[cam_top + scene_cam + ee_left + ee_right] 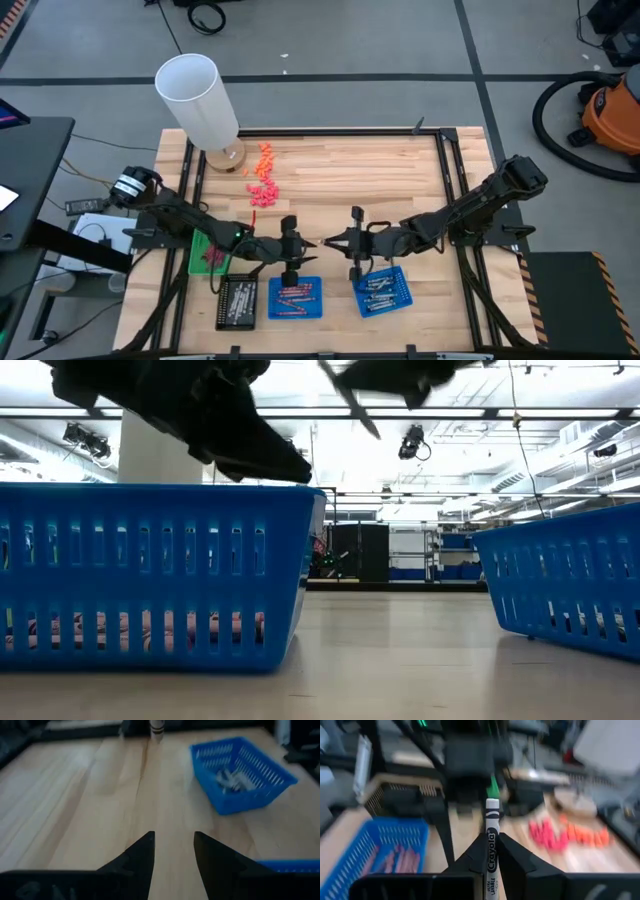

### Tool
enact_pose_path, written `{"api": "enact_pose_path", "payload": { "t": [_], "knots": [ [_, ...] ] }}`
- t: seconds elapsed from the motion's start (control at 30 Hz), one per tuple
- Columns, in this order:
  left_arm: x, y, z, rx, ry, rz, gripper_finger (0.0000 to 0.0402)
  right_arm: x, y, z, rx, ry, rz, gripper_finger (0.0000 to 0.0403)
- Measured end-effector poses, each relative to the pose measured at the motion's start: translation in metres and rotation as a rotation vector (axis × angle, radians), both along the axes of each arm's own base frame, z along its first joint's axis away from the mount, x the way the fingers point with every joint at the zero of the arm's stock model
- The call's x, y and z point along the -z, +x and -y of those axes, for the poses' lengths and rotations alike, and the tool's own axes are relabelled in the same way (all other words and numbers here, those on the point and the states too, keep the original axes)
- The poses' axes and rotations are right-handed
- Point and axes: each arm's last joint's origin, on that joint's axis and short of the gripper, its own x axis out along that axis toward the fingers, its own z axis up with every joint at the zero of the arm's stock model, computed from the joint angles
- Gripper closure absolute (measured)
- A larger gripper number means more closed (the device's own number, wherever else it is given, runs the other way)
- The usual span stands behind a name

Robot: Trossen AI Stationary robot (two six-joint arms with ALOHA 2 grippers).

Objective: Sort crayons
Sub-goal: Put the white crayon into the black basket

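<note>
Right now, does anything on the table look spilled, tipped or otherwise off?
The white cup by the table's far left corner stands upright, with loose pink and orange crayons strewn beside it. The right hand grips a black-and-white crayon. The blue baskets sit upright.

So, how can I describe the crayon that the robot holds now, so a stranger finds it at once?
Start from the two blue baskets at the table's near edge, and take the right basket. Just above its left corner hangs the right gripper. The crayon between its fingers is black-and-white with a Crayola label, and it is the only one off the table.
</note>
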Motion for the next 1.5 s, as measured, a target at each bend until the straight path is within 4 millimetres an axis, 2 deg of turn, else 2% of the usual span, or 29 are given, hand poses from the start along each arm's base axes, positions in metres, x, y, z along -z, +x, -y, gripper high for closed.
{"api": "enact_pose_path", "payload": {
  "t": [0.23, 0.63, 1.03, 1.2, 1.5],
  "knots": [
    [-0.005, 0.009, 0.002, 0.057, 0.054, 0.118, 0.0253, -0.01, 0.003, -0.005, -0.101, 0.0, 0.099, 0.036],
    [-0.02, 0.017, -0.009, 0.028, 0.048, 0.265, 0.0253, -0.009, 0.005, -0.006, -0.103, -0.002, 0.118, 0.036],
    [-0.027, 0.019, -0.009, 0.125, 0.025, 0.336, 0.0255, -0.009, 0.005, -0.006, -0.105, -0.014, 0.117, 0.036],
    [-0.029, 0.019, -0.009, 0.126, 0.041, 0.362, 0.0281, -0.009, 0.005, -0.006, -0.105, -0.014, 0.116, 0.036],
    [-0.029, 0.019, -0.011, 0.111, 0.029, 0.361, 0.0367, -0.008, 0.006, -0.002, -0.079, 0.034, 0.109, 0.035]
  ]
}}
